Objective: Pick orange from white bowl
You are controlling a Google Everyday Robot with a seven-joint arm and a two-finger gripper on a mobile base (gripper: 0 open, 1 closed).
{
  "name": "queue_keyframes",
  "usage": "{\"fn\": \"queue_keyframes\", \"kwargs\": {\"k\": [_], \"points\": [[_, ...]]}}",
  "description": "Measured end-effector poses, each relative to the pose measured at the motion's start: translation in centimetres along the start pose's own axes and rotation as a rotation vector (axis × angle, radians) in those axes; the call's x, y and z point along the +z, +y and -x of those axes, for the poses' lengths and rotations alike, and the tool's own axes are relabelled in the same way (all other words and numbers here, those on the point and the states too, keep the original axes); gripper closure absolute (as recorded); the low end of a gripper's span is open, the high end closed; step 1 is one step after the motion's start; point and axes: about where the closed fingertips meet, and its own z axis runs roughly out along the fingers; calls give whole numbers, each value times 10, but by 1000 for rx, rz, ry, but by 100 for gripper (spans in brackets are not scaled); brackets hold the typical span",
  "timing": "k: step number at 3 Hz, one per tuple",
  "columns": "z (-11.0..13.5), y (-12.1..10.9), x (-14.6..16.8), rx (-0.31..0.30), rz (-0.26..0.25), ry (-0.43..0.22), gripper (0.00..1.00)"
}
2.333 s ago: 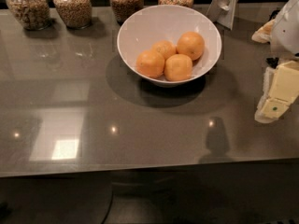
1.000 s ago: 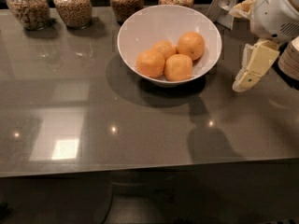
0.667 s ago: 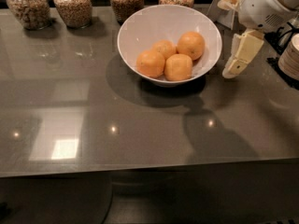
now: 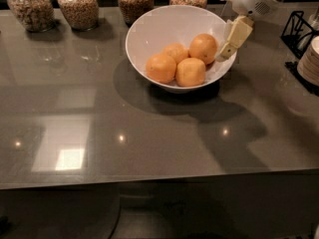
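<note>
The white bowl [image 4: 149, 31] stands on the grey table, at the back and right of centre. It holds four round fruits. The orange [image 4: 203, 48], the deepest in colour, lies at the right of the bowl against the far wall. Three paler fruits [image 4: 161, 67] lie beside it to the left and front. My gripper [image 4: 230, 43] hangs from the upper right, over the bowl's right rim, just right of the orange and apart from it. It holds nothing that I can see.
Several glass jars of grains [image 4: 78, 5] line the table's back edge. A black wire rack [image 4: 298, 31] and a stack of pale plates [image 4: 311, 59] stand at the right edge. The table's front edge [image 4: 159, 179] runs across the lower view.
My gripper has moved back and to the left, from the table's right side to the bowl's right rim. The bowl and the fruits have not moved.
</note>
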Motion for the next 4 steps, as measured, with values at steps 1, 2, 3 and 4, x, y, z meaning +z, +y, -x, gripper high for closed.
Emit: {"fn": "queue_keyframes", "kwargs": {"k": [1,2,3,4], "points": [[1,-8,-2,-2,-15,-10,0],[3,-10,6,-24,-7,7,0],[3,-17,21,-109,15,56,0],[-3,-20,35,-188,48,92,1]]}}
